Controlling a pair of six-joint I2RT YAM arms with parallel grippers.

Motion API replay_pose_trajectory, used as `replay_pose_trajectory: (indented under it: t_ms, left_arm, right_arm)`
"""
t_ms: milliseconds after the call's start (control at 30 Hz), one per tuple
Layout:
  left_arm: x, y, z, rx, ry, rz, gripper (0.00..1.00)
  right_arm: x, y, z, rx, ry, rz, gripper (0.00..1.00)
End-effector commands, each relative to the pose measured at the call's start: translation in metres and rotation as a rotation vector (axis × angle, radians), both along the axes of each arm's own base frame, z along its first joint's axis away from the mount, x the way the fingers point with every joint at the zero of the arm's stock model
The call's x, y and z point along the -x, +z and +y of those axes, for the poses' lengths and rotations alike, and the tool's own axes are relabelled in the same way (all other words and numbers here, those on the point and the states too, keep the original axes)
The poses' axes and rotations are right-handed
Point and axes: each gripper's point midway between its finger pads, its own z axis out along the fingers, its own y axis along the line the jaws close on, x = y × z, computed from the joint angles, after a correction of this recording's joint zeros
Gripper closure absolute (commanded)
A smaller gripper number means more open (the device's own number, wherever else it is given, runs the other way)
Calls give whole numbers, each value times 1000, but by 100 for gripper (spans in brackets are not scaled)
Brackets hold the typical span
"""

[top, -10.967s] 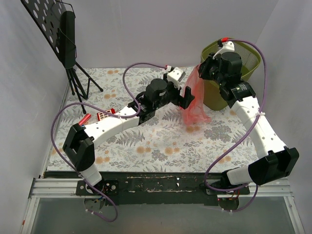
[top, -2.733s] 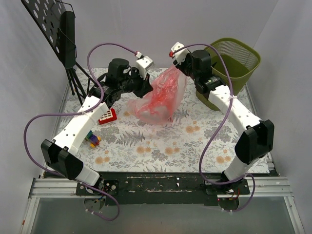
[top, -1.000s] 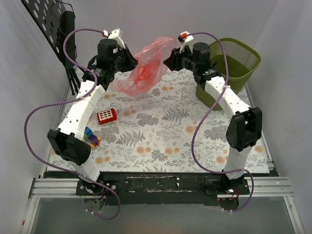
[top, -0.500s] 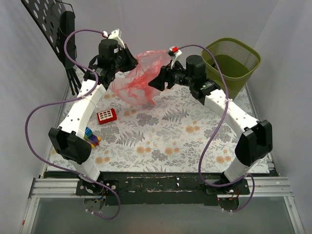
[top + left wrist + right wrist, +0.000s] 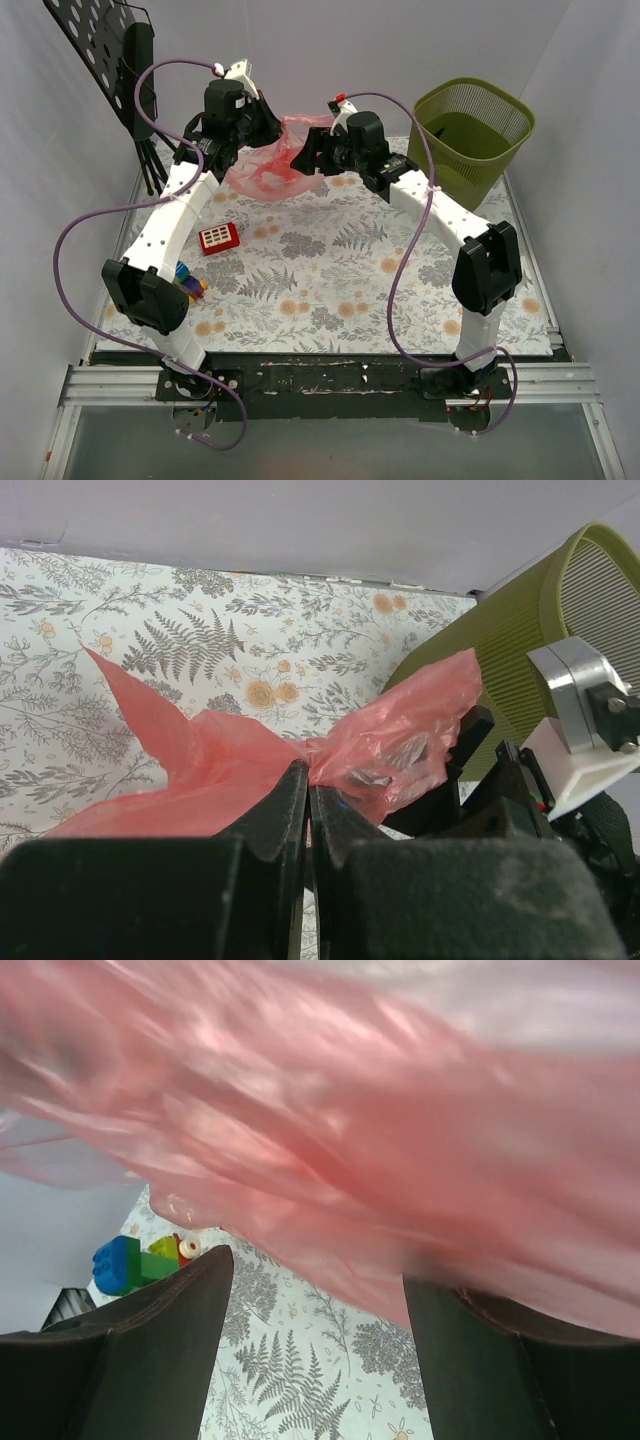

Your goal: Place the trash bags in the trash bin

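No text, brand or number is readable; white marks on the small red toy (image 5: 218,238) are too tiny.

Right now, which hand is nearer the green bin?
Right. The right hand, open beside the red bag, sits left of the bin. The left hand, shut on the bag, lies farther left.

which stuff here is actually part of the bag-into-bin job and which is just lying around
Job: thin translucent red plastic bag, pinched in the left gripper; olive-green mesh plastic wastebasket at the far right.

Lying about: flat red toy with white buttons; small pile of coloured toy blocks; black perforated music stand at the far left.
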Motion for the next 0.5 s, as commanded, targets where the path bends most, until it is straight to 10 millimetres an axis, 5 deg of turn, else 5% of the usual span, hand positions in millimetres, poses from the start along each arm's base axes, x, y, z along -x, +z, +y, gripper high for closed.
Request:
replay_pose_trajectory:
  t_ms: [0,167,467]
  left_arm:
    - [18,46,4,19,-33,-101,100]
    - [24,42,-5,42,-83,-86,100]
    - [40,55,-21,91,-196,-98,100]
  right_arm:
    - [-17,29,-5,-51,-84,-40,24]
    - [-21,37,3,-90,-67,-42,27]
    - [-51,17,2,-73,-182,4,35]
